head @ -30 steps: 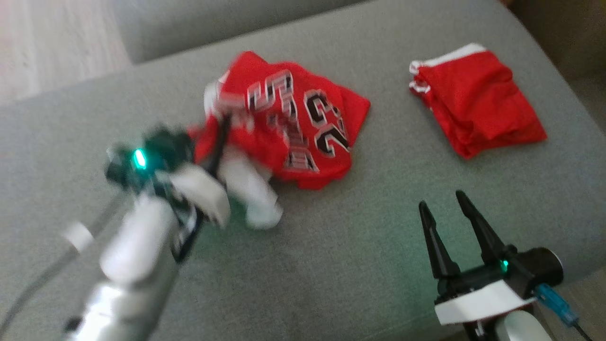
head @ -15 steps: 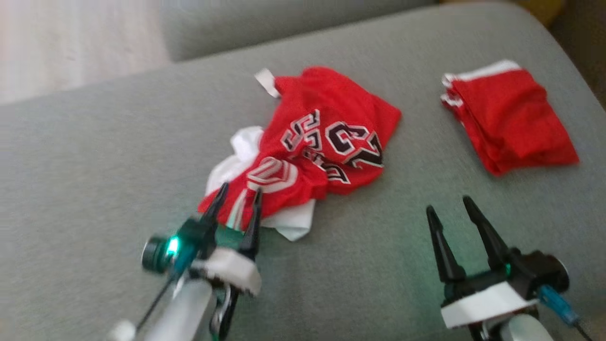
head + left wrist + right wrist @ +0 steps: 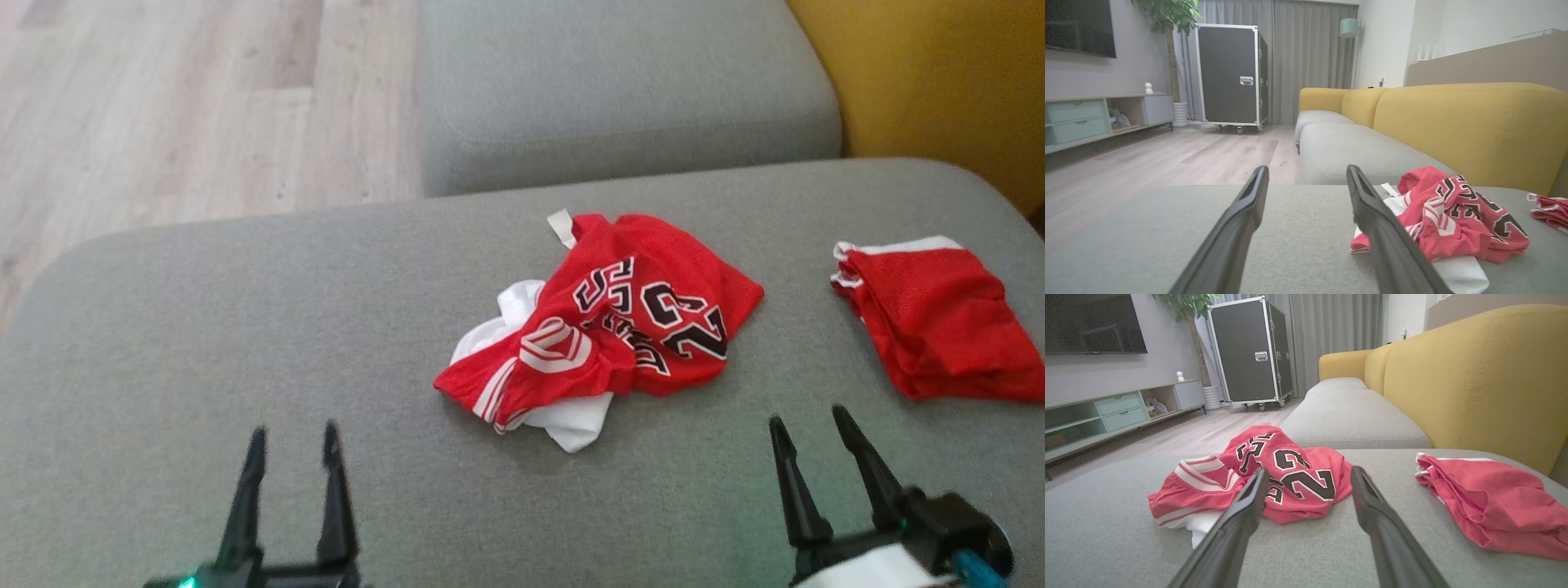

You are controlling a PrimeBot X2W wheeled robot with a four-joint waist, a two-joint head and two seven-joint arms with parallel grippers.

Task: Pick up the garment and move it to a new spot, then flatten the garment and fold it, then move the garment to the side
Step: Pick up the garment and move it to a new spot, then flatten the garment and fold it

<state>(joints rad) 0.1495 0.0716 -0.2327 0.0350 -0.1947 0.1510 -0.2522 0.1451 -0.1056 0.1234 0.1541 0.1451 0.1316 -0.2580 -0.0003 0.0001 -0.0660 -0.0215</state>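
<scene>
The garment (image 3: 620, 327) is a red jersey with black-and-white numbers and white trim, lying crumpled in the middle of the grey sofa seat (image 3: 245, 327). My left gripper (image 3: 294, 429) stands open at the lower left, well short of the garment, with nothing between its fingers. In the left wrist view the garment (image 3: 1457, 220) lies to the right of the open left gripper (image 3: 1307, 169). My right gripper (image 3: 807, 415) is open at the lower right, empty. In the right wrist view the garment (image 3: 1274, 473) lies just beyond the open right gripper (image 3: 1309, 469).
A folded red garment (image 3: 939, 327) lies at the right of the seat, also in the right wrist view as a folded red garment (image 3: 1490, 498). A second grey cushion (image 3: 620, 90) lies beyond, a yellow backrest (image 3: 939, 73) to the right, wooden floor (image 3: 163, 122) to the left.
My left gripper opened, let go of the garment and drew back to the lower left. The garment dropped in a crumpled heap. The head camera also shifted; the right gripper stayed open.
</scene>
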